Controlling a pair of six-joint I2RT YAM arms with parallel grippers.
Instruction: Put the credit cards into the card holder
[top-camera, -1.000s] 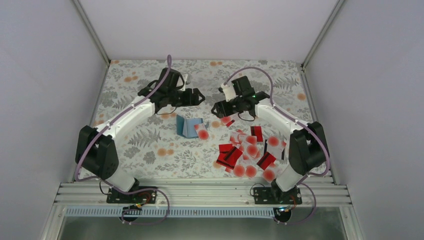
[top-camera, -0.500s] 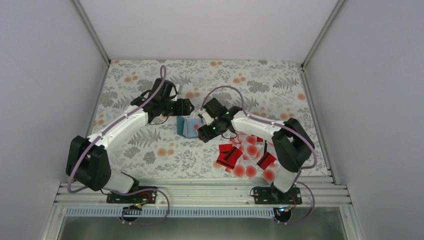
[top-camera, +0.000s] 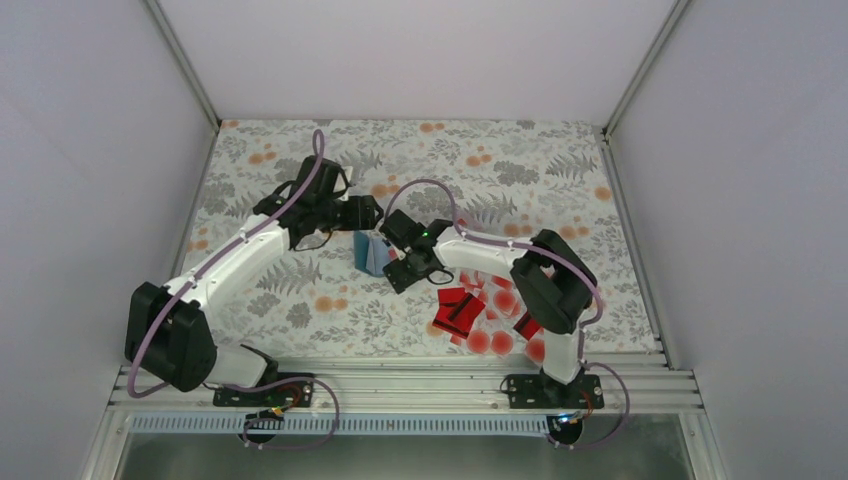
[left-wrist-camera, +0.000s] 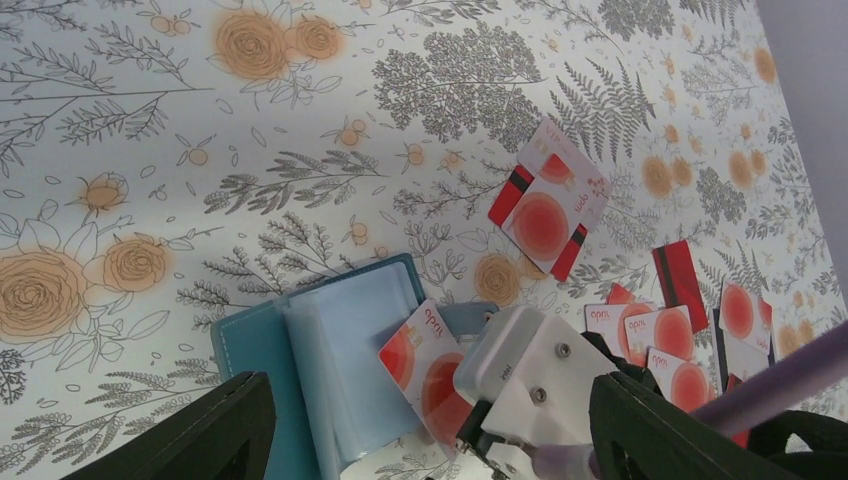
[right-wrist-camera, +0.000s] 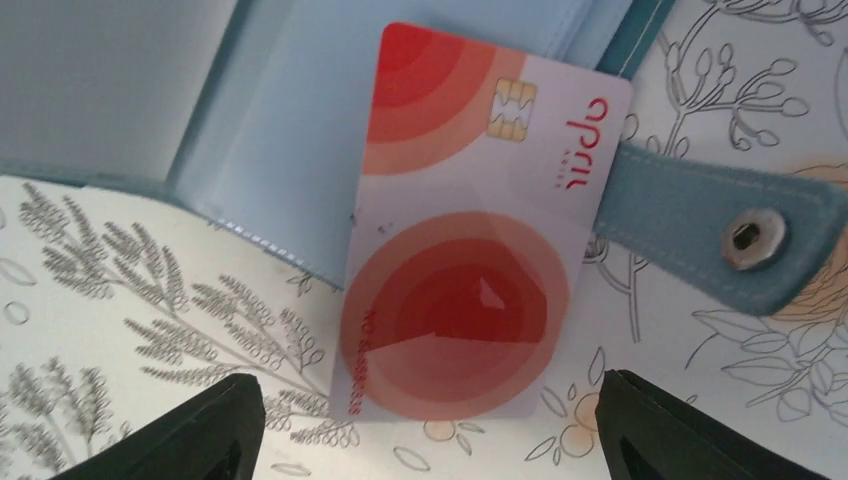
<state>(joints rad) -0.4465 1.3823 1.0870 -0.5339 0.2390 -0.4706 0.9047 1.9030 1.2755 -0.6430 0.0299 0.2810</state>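
Hovering at the far-left side of the card holder (left-wrist-camera: 335, 350), your left tool (top-camera: 370, 214) has its fingers spread wide with nothing between them. It is near the teal cover, but I can't tell whether it touches it. The holder lies open on the table (top-camera: 560, 190) between the two arms, pale blue inside facing up.

Moving right, one pale card (right-wrist-camera: 470, 250) with a big red dot lies skewed across the holder's right edge. Its chip end rests on the clear sleeve (right-wrist-camera: 290, 160) and its lower half hangs out over the tablecloth. It sits on top of the sleeve, not in it, just beside the strap (right-wrist-camera: 750, 240) with the snap.

Your right tool (top-camera: 398, 272) is directly above that card, fingers wide apart and not clamping it. By my reading, you're mid-insertion on this one: delivered, not yet seated.

Further right, the heap of credit cards (top-camera: 490, 310) waits near the right arm's base, so most of the job is ahead.

The next move calls for squaring that card to the sleeve mouth and sliding it in flat. Your left tool probably needs to pin the cover so the holder doesn't skate. Watch the overhanging end, because pressing there would likely tip the card off.
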